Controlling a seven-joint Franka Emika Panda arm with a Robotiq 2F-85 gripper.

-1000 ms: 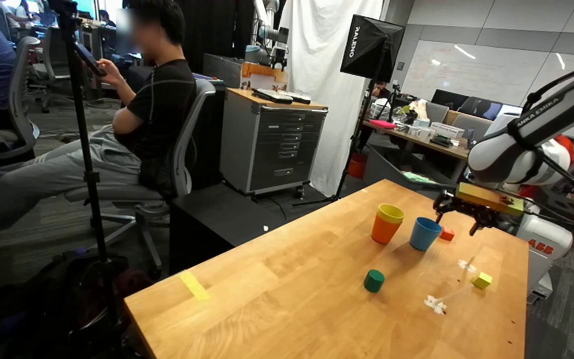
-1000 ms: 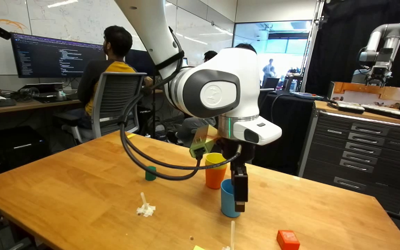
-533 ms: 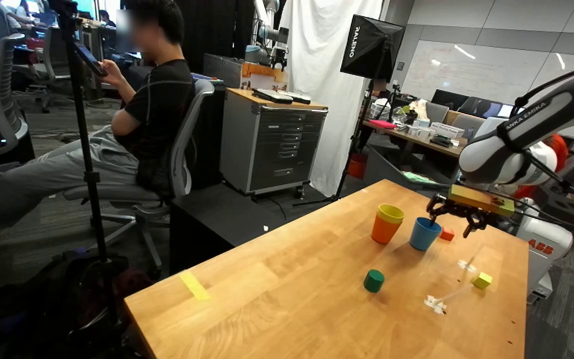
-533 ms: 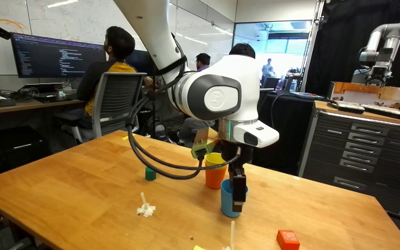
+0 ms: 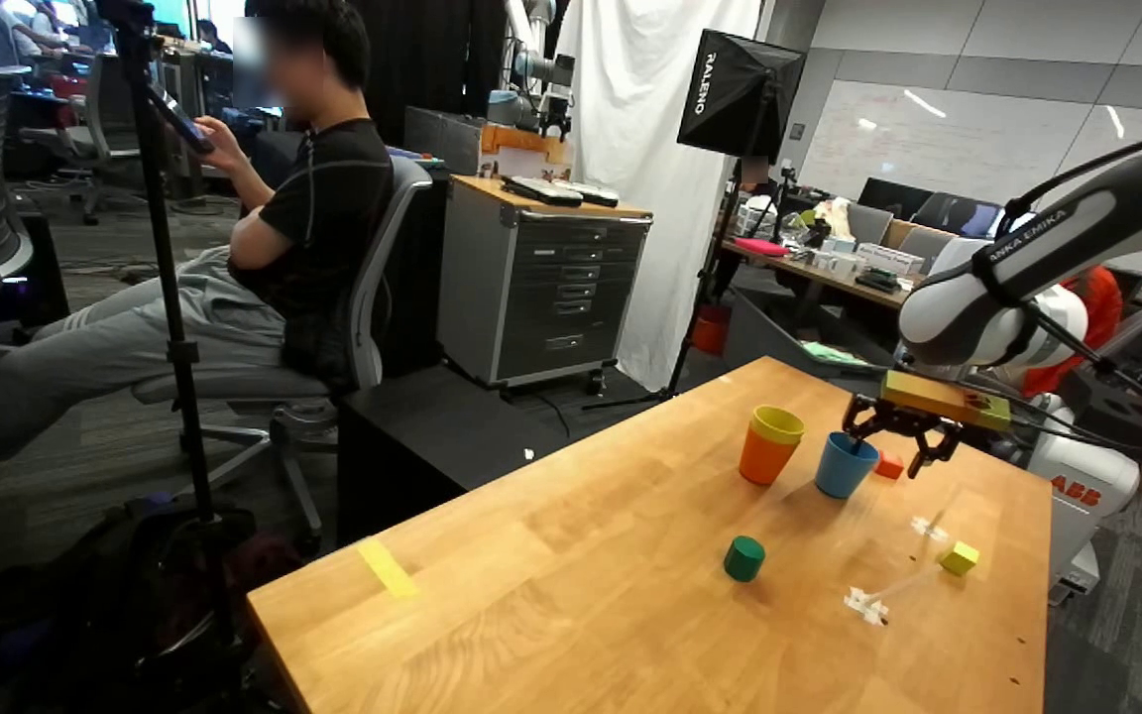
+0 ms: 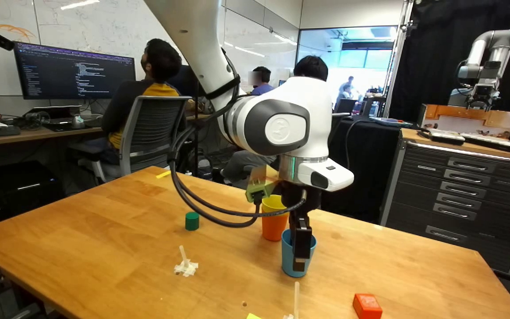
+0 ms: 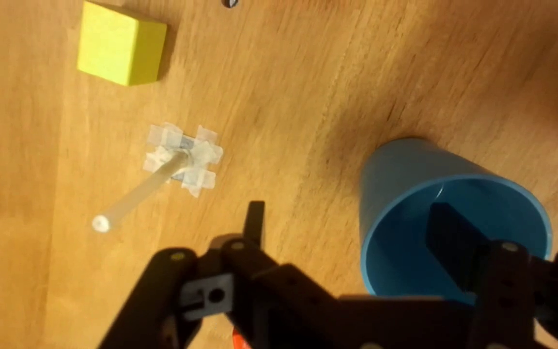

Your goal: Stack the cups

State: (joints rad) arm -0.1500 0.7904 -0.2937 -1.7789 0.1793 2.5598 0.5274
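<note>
The blue cup [image 5: 841,474] stands upright on the table; it also shows in the wrist view [image 7: 395,162] and in an exterior view [image 6: 287,257]. My gripper [image 5: 885,461] is open at it. In the wrist view the gripper [image 7: 347,208] has one finger at the blue cup's mouth, seemingly inside, and the other finger outside the cup, apart from its wall. The yellow cup [image 5: 779,424] sits nested in the orange-red cup [image 5: 765,461], beside the blue cup. In an exterior view the yellow cup [image 6: 272,201] is partly hidden by a cable.
A red block [image 6: 367,305] lies near the blue cup. A yellow block [image 7: 119,46] and a thin upright post [image 7: 143,189] taped to the table stand on the outer finger's side. A second post [image 6: 183,254] and a green block [image 6: 191,221] stand farther off.
The arm has moved toward the blue cup and lower. One finger has gone from beside the cup's rim to over its mouth, seemingly into it. The cups have not moved.
</note>
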